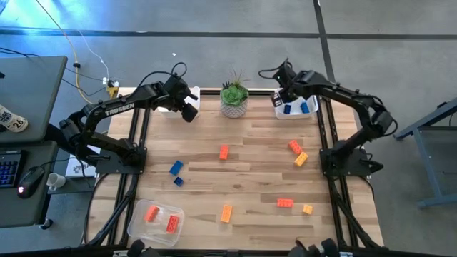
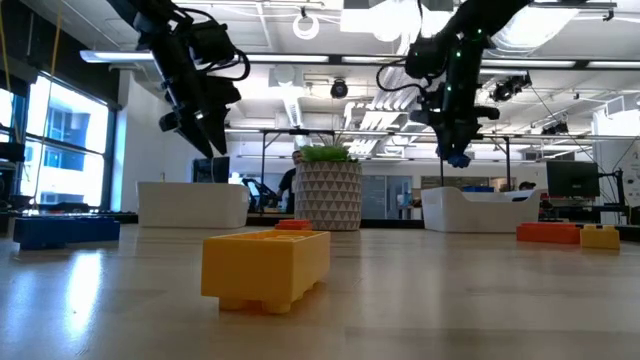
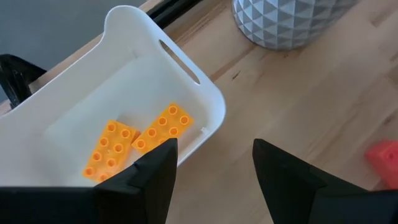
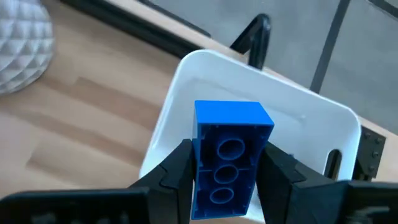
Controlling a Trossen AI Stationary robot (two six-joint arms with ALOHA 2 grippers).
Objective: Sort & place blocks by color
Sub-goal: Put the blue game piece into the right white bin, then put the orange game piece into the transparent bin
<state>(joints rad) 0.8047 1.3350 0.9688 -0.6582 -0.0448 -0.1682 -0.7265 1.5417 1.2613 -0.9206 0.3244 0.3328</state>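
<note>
My right gripper (image 4: 227,152) is shut on a blue block (image 4: 233,134) and hangs above the far-right white tray (image 4: 186,81), which has blue blocks (image 1: 288,109) in it. My left gripper (image 3: 214,149) is open, high over the inner edge of the far-left white tray (image 3: 205,93). Two yellow-orange blocks (image 3: 163,127) lie flat in that tray. Loose on the table are red-orange blocks (image 1: 224,152), yellow-orange blocks (image 1: 300,159) and blue blocks (image 1: 176,168). The low view shows a yellow-orange block (image 2: 265,265) close up. My right gripper pinches the blue block between its two fingers, by its two long side faces (image 4: 202,155). The fingers come from above, pointing down. The block is lifted clear over the tray, and its hollow underside (image 4: 231,149) faces the wrist camera.
A potted plant (image 1: 233,100) stands at the far edge between the two white trays. A clear tray (image 1: 136,227) at the near left holds two red-orange blocks (image 1: 152,213). Bare wood lies in the table's middle, between the scattered blocks.
</note>
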